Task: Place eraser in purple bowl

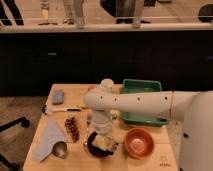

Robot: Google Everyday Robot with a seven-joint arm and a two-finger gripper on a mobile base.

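Observation:
The purple bowl (94,148) is a small, very dark round bowl near the table's front edge, left of the orange bowl. My gripper (103,141) hangs from the white arm (135,103) and points straight down over the purple bowl, at or just inside its rim. A pale blocky shape (106,144) shows at the gripper's tip inside the bowl. I cannot tell whether it is the eraser or part of the gripper. The gripper hides much of the bowl's inside.
An orange bowl (138,142) stands right of the purple bowl. A green rectangular tray (145,89) lies at the back right. On the left are a blue-grey block (58,96), a white-handled tool (61,109), a brown snack (72,128), a pale cloth (49,137) and a metal cup (60,148).

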